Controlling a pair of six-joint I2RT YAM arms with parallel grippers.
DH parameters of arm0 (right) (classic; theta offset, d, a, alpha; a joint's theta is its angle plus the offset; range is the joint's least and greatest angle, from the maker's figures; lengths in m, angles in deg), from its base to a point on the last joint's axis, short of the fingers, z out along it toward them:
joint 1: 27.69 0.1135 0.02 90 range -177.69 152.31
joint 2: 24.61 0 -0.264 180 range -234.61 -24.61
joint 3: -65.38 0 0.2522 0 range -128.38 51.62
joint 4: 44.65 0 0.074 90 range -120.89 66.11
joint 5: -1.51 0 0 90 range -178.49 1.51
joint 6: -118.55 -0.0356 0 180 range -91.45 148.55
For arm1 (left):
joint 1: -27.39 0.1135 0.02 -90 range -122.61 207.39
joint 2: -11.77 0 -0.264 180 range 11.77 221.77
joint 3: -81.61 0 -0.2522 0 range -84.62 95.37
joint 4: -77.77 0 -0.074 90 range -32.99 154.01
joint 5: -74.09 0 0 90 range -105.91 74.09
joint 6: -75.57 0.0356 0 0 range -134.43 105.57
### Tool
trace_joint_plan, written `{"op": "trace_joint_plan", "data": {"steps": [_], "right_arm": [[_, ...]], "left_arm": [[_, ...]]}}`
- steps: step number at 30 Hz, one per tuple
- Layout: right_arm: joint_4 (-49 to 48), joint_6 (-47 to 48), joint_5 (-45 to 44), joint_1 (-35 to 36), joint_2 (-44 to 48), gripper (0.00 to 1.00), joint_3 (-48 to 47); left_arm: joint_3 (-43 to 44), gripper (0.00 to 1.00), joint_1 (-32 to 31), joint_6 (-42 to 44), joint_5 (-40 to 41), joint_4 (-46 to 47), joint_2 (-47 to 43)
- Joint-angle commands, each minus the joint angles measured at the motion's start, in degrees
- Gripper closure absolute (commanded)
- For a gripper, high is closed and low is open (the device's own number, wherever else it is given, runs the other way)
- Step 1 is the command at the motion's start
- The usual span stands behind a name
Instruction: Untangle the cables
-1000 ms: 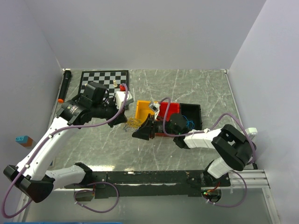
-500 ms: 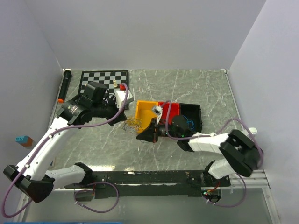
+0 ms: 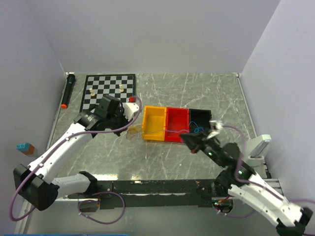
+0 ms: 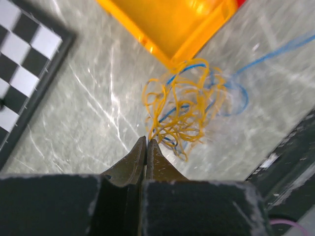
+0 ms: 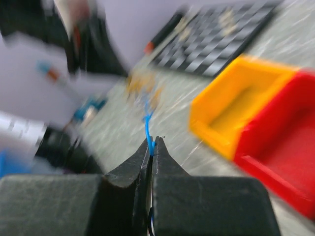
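From above, the cables (image 3: 133, 132) are hanging above the desk (image 3: 162, 157) beside the yellow bin (image 3: 153, 123), by the left pincer (image 3: 126, 129). Left wrist: its jaws are pressing together at the tangle's edge; any grip is unclear. Right wrist: the right pincer (image 5: 151, 143) is pinching a blue strand (image 5: 147, 125) running to the blurred tangle.

White links (image 3: 59, 149), black joints (image 3: 34, 189), purple cords (image 3: 14, 201), black pointed jaws.
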Motion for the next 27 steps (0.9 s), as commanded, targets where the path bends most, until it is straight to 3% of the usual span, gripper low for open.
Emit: {"op": "trace_joint_plan", "data": {"steps": [1,5,10,27], "right_arm": [[18.8,2.5,-21.1,-0.3,12.2,1.00,-4.9],[23.4,6.9,-30.7,-0.4,17.3,1.00,-11.5],[23.8,12.6,-34.8,-0.4,16.8,1.00,-18.8],[13.4,30.2,-36.1,-0.3,11.9,1.00,-35.0]], "left_arm": [[-6.5,0.99,0.3,2.8,5.9,3.2,0.1],[-13.7,0.99,0.3,4.4,9.1,6.0,0.1],[-20.9,0.99,0.3,6.0,11.1,9.1,0.8],[-34.5,0.99,0.2,10.9,24.4,20.4,4.1]]}}
